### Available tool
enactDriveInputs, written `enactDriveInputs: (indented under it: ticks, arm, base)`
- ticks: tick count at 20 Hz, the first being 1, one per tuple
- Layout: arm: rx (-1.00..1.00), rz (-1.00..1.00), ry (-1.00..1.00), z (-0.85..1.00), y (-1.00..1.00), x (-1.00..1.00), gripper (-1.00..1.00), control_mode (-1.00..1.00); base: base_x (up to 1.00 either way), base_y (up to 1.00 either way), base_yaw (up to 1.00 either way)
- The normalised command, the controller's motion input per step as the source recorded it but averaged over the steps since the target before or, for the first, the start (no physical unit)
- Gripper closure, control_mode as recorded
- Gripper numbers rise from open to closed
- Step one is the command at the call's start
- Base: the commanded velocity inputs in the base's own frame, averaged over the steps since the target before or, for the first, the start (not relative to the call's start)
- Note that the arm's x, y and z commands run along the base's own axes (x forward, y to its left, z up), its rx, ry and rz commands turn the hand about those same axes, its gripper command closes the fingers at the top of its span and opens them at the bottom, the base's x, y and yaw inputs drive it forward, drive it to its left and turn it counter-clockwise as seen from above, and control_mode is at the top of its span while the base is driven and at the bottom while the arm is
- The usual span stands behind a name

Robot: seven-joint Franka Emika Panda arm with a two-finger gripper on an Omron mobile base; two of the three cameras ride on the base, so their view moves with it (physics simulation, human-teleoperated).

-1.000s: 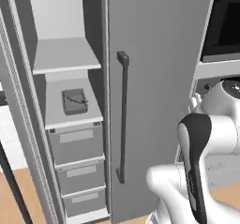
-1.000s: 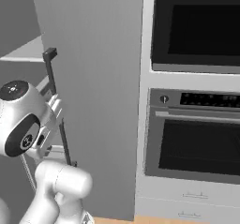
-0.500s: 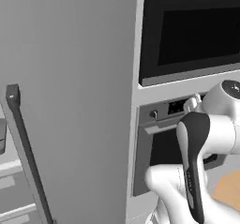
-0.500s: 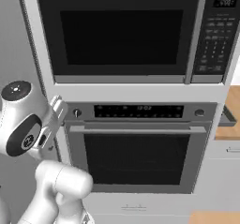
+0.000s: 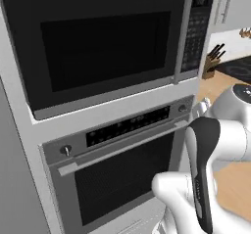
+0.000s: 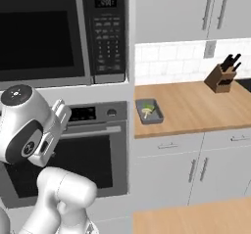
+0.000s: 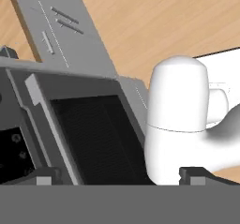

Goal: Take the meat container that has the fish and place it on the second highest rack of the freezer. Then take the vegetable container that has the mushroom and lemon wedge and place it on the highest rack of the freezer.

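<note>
Closest to the base, the arm is folded up in front of the oven (image 5: 117,174), gripper (image 7: 117,175) spread wide and empty, its tips low in the hand view and pointing down along the oven door toward the floor. Nothing between the jaws.

Above the oven sits the microwave (image 6: 54,32). Right of the oven column the bench (image 6: 196,105) starts, and a grey tray (image 6: 149,111) lies at its near-left corner, just beside the oven side. Inside it: a small green bit and something pale, which I read as the lemon wedge (image 6: 145,111) and mushroom, too small to separate cleanly. So that is the vegetable container, second item on the list. Knife block (image 6: 224,74) stands well apart, far back by the tiled wall.

Step in hand, my read: transit toward the bench to fetch the vegetable tray. Can't confirm the fish tray's status from here.

Next move calls for: square up to the bench corner, unfold the arm, bring the gripper over the tray and come down across one rim wall. The tray is shallow and close to the bench edge, so grip a wall, not the contents, and lift level or the bits slide.
</note>
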Motion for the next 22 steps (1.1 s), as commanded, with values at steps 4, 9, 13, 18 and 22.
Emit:
enactDriveInputs:
  ticks: [4, 9, 13, 18, 22]
  arm:
    - [0.00, 0.00, 0.00, 0.00, 0.00, 0.00, -1.00, 1.00]
    - [0.00, 0.00, 0.00, 0.00, 0.00, 0.00, -1.00, 1.00]
    - [0.00, 0.00, 0.00, 0.00, 0.00, 0.00, -1.00, 1.00]
    - [0.00, 0.00, 0.00, 0.00, 0.00, 0.00, -1.00, 1.00]
    - [0.00, 0.00, 0.00, 0.00, 0.00, 0.00, -1.00, 1.00]
  base:
    - [0.44, -1.00, -0.19]
    - [0.85, -1.00, -0.06]
    - [0.81, -1.00, 0.24]
    - [0.29, -0.44, 0.61]
    - [0.35, -0.18, 0.38]
